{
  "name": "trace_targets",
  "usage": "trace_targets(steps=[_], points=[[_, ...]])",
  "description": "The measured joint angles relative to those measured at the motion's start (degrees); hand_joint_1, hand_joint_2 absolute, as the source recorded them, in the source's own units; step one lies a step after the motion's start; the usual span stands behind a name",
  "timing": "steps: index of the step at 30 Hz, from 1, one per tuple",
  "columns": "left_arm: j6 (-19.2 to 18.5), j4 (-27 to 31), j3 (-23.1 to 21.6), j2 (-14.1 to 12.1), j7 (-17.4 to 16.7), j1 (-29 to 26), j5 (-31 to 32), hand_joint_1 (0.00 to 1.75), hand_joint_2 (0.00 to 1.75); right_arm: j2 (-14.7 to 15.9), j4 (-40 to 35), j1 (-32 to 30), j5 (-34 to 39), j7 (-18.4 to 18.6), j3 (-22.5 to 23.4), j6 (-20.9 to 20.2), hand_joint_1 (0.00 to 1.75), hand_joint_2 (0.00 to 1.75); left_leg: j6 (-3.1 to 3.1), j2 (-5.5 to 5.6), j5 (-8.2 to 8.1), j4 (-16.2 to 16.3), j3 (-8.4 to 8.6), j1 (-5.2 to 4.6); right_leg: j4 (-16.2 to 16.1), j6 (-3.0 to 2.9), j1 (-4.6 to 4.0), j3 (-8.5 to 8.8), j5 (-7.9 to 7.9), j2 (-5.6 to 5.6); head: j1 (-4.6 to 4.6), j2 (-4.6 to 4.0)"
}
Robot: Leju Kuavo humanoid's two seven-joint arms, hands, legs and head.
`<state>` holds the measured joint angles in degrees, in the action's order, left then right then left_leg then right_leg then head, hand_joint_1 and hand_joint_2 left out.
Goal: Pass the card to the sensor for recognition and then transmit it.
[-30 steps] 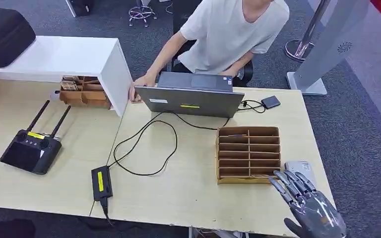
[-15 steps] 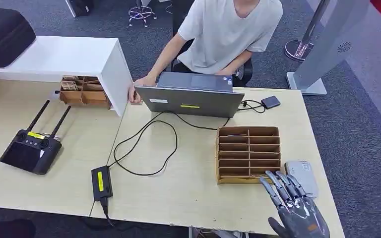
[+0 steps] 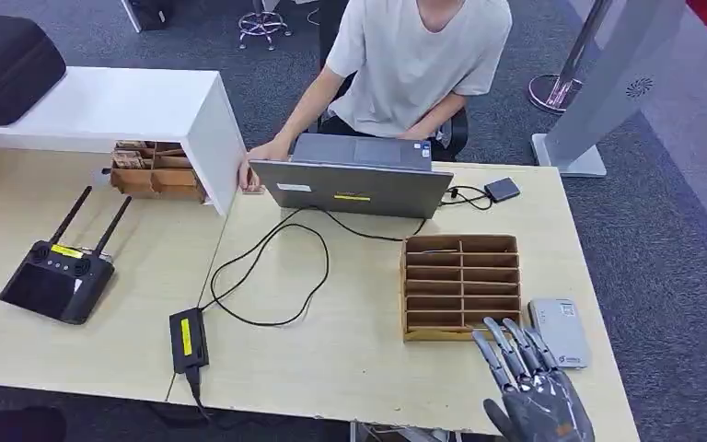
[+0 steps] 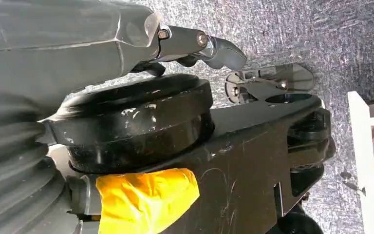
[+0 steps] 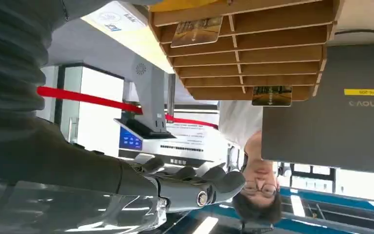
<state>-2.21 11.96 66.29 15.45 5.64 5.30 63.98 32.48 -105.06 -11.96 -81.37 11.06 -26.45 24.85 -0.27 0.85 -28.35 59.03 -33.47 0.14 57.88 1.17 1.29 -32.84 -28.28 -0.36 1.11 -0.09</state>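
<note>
From above, the right hand [image 3: 536,387] is hanging over the near right corner of the table [image 3: 350,359]. Its fingers [image 3: 506,345] are spread apart and pointing at the wooden rack [image 3: 461,286]. It is holding nothing. The tips are sitting just at the rack's near edge, beside the grey sensor [image 3: 560,331] lying flat on the table.

The right wrist view is showing something the top view is hiding: two cards standing in the rack's slots. One card [image 5: 196,25] is sitting in a slot near the hand's end, and another card [image 5: 271,95] is sitting at the far end, close to the laptop [image 3: 352,186]. A person [image 3: 414,64] is sitting behind the laptop.

The left wrist view is showing the left hand [image 4: 195,46] hanging down over grey carpet, fingers curled a little, gripping nothing.
</note>
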Motion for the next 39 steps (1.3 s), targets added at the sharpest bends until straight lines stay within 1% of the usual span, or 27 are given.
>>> trace_targets(steps=[4, 9, 15, 21, 28, 39], points=[[-0.20, 0.00, 0.00, -0.02, -0.09, 0.11, 0.66, 0.00, 1.75, -0.85, 2.52, 2.40, -0.33, -1.84, -0.98, -2.03, 0.00, 1.75, 0.00, -0.02, 0.00, 0.00, 0.01, 0.00, 0.00, 0.00, 0.01, 0.02, 0.01, 0.02, 0.00, 0.00], [-0.57, 0.00, 0.00, -0.02, -0.39, 0.26, 1.68, 0.00, 1.75, -3.92, 8.35, 7.89, -0.92, -4.46, -2.45, -3.10, 0.00, 1.75, 0.00, -0.04, 0.01, 0.00, 0.06, 0.00, 0.01, -0.01, 0.00, 0.06, 0.02, 0.04, 0.00, 0.00], [-0.87, 0.00, 0.00, -0.04, -0.55, 0.38, 2.34, 0.00, 1.75, -7.71, 14.70, 14.32, -0.61, -5.22, -4.35, -3.60, 0.00, 1.75, -0.02, -0.03, 0.02, 0.00, 0.09, 0.00, 0.04, -0.02, 0.00, 0.08, 0.02, 0.03, 0.00, 0.00], [-1.07, 0.00, 0.00, -0.09, -0.77, 0.50, 2.88, 0.00, 1.75, -10.82, 19.39, 18.49, 0.15, -5.40, -5.81, -3.87, 0.00, 1.75, -0.02, -0.02, 0.02, 0.00, 0.08, 0.01, 0.04, -0.01, 0.00, 0.08, 0.01, 0.02, 0.00, 0.00], [-1.20, 0.00, 0.00, -0.17, -1.09, 0.57, 2.91, 0.00, 1.75, -12.48, 22.14, 20.40, 0.31, -5.22, -6.64, -3.71, 0.00, 1.75, -0.01, -0.01, 0.01, 0.00, 0.07, 0.00, 0.03, -0.01, 0.01, 0.08, 0.01, 0.01, 0.00, 0.00], [-1.20, 0.00, 0.00, -0.20, -1.22, 0.58, 3.04, 0.00, 1.75, -13.03, 23.12, 21.01, 0.35, -5.14, -7.43, -3.63, 0.00, 1.75, -0.01, -0.01, 0.01, 0.00, 0.08, 0.00, 0.04, -0.01, 0.00, 0.08, 0.01, 0.01, 0.00, 0.00]])
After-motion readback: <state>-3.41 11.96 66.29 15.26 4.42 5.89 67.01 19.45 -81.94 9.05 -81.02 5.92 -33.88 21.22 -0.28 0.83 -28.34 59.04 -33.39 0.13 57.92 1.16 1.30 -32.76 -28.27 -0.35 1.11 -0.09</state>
